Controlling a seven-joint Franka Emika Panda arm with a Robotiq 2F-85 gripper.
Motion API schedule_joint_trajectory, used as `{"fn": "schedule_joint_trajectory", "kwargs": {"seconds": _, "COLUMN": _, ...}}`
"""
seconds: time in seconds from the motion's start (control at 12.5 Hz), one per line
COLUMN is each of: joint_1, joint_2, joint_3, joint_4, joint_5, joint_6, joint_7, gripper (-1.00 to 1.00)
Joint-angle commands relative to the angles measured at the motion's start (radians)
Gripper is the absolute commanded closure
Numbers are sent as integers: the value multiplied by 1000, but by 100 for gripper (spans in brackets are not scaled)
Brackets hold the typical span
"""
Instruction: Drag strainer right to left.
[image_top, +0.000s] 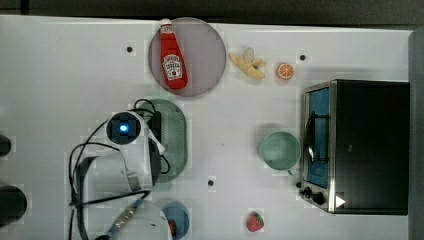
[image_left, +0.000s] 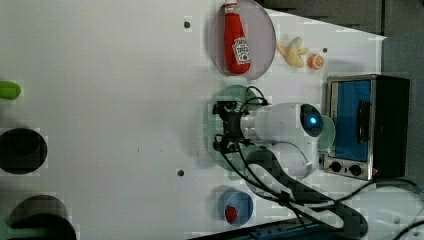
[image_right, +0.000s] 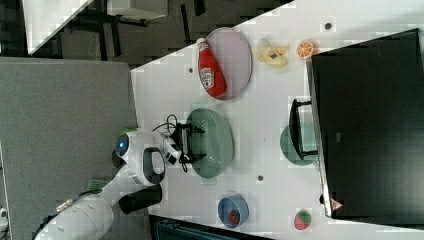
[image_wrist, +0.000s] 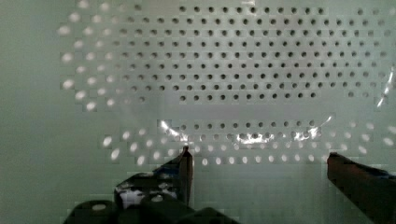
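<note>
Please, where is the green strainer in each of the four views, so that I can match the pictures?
Top view: the strainer lies left of centre, below the grey plate, partly under the arm.
Left view: centre, behind the gripper, below the plate.
Right view: centre, right of the gripper, below the plate.
Wrist view: close up, its perforated surface beyond the open fingers.
Shared landmark: the ketchup bottle on the plate.

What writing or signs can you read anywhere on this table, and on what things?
Ketchup bottle: a white label with dark print, too blurred to read.
Toaster oven: a small white triangle sign near its knobs, too small to read.
Nothing else bears readable text.
</note>
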Motion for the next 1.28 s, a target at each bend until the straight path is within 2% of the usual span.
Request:
{"fn": "schedule_joint_trajectory", "kwargs": {"seconds": 0.08, "joint_1": 80, "joint_2": -5, "joint_3": 2, "joint_4": 29, "joint_5": -13, "joint_6": -43, "joint_7": 97, "gripper": -100}}
{"fn": "schedule_joint_trajectory", "kwargs": {"seconds": 0.56, "joint_1": 167, "joint_2": 29, "joint_3": 2, "joint_4": 90, "joint_5": -6, "joint_6": -61, "joint_7": 178, "gripper": -100}}
{"fn": "schedule_joint_trajectory", "kwargs": {"seconds": 1.28, "joint_1": 259, "joint_2": 93, "joint_3": 2, "joint_4": 199, "joint_5": 91, "joint_6": -61, "joint_7": 203, "gripper": -100}}
